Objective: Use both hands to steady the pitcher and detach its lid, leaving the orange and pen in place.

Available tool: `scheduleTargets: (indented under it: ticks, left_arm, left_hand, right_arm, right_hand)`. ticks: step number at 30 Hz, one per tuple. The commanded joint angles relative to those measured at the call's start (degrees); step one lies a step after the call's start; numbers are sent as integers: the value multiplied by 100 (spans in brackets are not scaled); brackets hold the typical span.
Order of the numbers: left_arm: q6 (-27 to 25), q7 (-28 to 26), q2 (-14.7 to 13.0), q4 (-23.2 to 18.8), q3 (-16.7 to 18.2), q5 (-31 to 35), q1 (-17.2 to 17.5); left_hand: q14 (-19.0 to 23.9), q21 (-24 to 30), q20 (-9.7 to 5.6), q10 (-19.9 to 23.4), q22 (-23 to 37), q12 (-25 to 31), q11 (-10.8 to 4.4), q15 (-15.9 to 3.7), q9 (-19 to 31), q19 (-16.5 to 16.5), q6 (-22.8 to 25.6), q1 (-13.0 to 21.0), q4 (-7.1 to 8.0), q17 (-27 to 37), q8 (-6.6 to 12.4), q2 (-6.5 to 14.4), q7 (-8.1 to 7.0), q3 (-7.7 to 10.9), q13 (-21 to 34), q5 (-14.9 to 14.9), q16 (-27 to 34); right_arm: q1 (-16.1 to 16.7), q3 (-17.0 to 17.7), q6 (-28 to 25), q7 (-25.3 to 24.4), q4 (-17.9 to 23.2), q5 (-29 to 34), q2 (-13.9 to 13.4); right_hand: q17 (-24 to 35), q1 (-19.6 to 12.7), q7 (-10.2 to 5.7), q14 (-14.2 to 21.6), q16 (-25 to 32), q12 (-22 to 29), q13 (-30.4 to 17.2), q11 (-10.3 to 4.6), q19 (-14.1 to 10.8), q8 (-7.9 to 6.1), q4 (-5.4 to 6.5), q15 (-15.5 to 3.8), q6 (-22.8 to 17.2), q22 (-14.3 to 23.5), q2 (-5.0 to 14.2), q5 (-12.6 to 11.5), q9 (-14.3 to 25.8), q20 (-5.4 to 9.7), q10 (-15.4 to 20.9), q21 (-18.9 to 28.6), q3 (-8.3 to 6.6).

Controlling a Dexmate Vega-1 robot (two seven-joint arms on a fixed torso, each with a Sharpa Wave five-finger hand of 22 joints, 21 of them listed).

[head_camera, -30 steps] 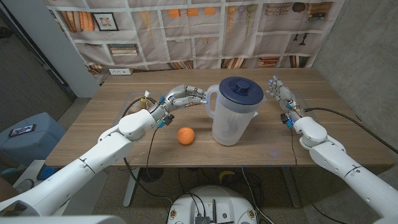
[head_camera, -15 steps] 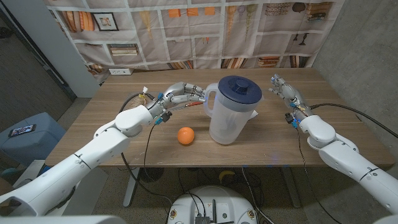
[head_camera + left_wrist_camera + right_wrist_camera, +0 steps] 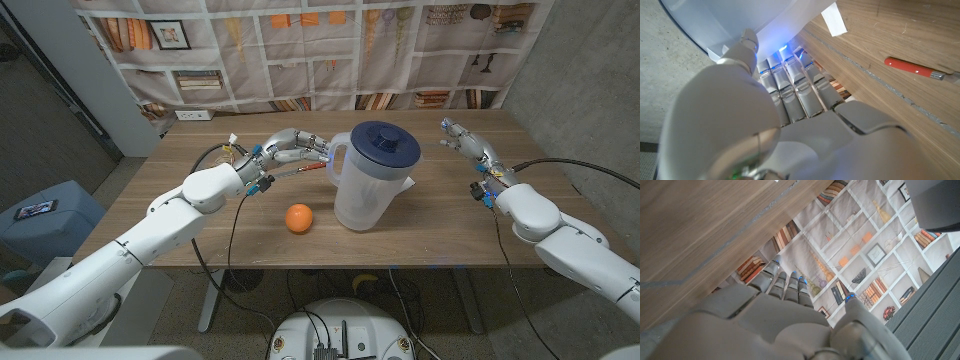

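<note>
The pitcher (image 3: pixel 370 180) stands mid-tabletop, lid (image 3: pixel 385 145) on; at its 9 o'clock the left hand (image 3: pixel 290 150) grasps the handle — steadying; the right hand (image 3: pixel 470 140), released, must next reach the lid.

Pen (image 3: pixel 912 67) cut off by frame edge; left hand (image 3: pixel 290 150) fingertips hidden behind pitcher (image 3: pixel 368 180) handle.

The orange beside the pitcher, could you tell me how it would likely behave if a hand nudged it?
The orange looks round and lies loose on the bare table, so it would probably roll. It seems firm, unlikely to squash.
</note>
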State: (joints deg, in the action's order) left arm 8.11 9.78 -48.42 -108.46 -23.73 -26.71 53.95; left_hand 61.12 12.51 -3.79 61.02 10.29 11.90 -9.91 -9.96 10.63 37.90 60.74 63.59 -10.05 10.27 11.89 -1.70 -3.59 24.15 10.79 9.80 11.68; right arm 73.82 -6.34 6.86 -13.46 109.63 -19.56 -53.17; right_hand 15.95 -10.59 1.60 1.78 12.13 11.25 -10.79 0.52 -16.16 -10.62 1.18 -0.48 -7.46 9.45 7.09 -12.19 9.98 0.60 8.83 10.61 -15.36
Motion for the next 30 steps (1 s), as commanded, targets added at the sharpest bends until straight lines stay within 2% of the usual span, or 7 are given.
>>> scheduleTargets:
  ticks: [1,4,12,21,30]
  left_arm:
    - [-66,4,-36,-37,-14,62,-52]
    - [-88,8,-46,-54,-13,68,-65]
    - [-133,47,-55,-61,-30,70,-111]
    - [-204,68,-74,-112,-49,98,-168]
    - [-269,44,-92,-183,-60,126,-171]
  left_hand:
    - [20,-6,-809,203,6,3,-158,-399,28,35,233,541,12,14,42,581,35,-19,31,36,-24]
    - [15,-7,-809,206,6,2,-159,-399,29,35,239,543,13,13,42,583,31,-26,32,38,-29]
    - [9,-11,-808,203,6,-6,-158,-398,31,36,240,546,17,13,36,591,30,-46,34,43,-34]
    - [16,-15,-807,214,6,-8,-159,-398,33,33,244,547,24,14,33,605,27,-67,37,48,-34]
    - [16,-17,-806,207,6,-15,-158,-397,35,34,240,549,25,13,28,609,32,-79,38,51,-37]
  right_arm:
    - [814,755,-487,-132,869,441,-304]
    - [939,872,-459,-166,979,708,-271]
    - [1230,1219,-590,-52,1340,1249,-172]
    - [1449,1663,-887,484,1780,1557,-105]
    - [1610,2095,-1364,1138,2308,1782,-24]
  right_hand:
    - [-10,-86,-83,74,56,40,-20,-9,-23,-24,-57,38,-19,13,-55,3,20,-30,59,29,-10]
    - [-26,-113,-167,78,51,48,-23,-30,-40,-34,-105,40,-46,12,-100,10,21,-41,89,31,-4]
    - [-62,-172,-207,121,52,38,-28,-76,-81,-42,-204,91,-70,12,-197,23,24,-107,88,37,8]
    - [-97,-229,-215,102,31,43,-34,-78,-60,-38,-310,139,-67,13,-307,41,28,-222,121,21,27]
    - [-139,-328,-140,68,11,58,-53,-54,-23,-29,-451,250,-31,17,-382,67,43,-434,176,7,22]
